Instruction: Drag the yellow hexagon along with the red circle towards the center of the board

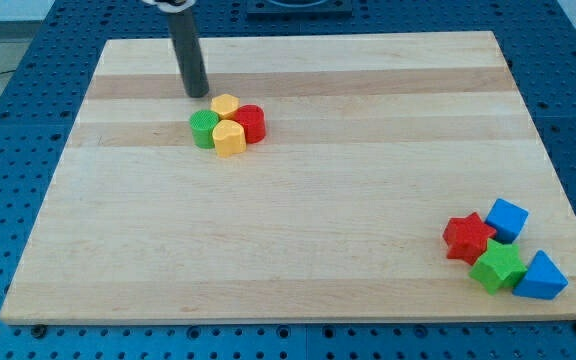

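The yellow hexagon (225,105) and the red circle (251,123) sit in a tight cluster at the board's upper left, together with a green circle (204,129) and a second yellow block (229,138). The hexagon is at the cluster's top, the red circle at its right. My tip (197,94) rests on the board just up and to the left of the yellow hexagon, a small gap apart from it.
At the view's lower right lie a red star (467,238), a blue cube (507,218), a green block (498,266) and a blue triangle (542,277), close to the board's (298,200) right edge.
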Controlling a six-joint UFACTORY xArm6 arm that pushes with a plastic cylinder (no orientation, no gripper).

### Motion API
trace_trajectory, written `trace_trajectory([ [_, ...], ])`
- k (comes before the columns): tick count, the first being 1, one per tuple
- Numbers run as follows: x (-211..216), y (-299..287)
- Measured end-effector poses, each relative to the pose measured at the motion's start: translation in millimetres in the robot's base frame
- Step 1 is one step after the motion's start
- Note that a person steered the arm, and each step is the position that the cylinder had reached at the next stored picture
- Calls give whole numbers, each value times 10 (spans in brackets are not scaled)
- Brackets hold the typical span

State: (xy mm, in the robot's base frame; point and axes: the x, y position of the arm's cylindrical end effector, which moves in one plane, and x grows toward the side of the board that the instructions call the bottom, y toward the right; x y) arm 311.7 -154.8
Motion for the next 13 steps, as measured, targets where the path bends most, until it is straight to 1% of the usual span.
trace_trajectory([
  [1, 135, -9],
  [3, 325, 350],
  [5, 586, 571],
  [7, 592, 1098],
  [8, 632, 1211],
  [9, 671, 1300],
  [10, 658, 1268],
  [12, 363, 1283],
  [13, 404, 1359],
])
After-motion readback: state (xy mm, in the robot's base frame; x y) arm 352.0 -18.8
